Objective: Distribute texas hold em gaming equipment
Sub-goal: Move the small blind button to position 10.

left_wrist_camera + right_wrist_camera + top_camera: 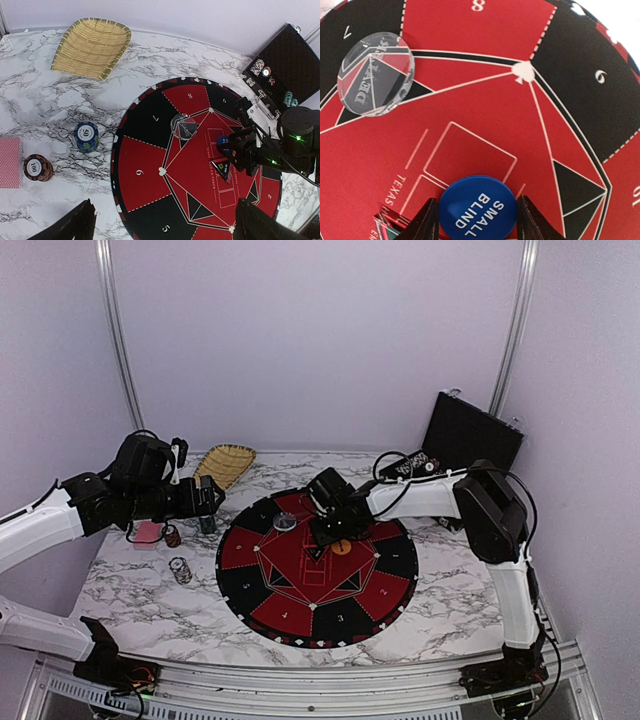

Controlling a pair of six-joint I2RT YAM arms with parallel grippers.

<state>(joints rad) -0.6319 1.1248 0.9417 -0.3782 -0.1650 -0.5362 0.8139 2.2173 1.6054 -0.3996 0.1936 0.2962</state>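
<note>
Right gripper (477, 204) clamps blue disc (479, 212) by thin rim, near mat (470, 100) centre. Risk: slick edge squirts out, strikes clear disc (375, 74) nearby. Left gripper (165, 226) fingers wide apart, empty, left of mat.

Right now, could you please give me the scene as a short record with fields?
mat: round red-and-black poker mat, centre of marble table
on mat: clear DEALER disc; orange disc
left of mat: 50 chip stack; 100 chip stack; pink-backed cards
far side: bamboo tray; open black case
right jaws: closed on blue SMALL BLIND disc
left jaws: wide open, empty, over table's left side
</note>
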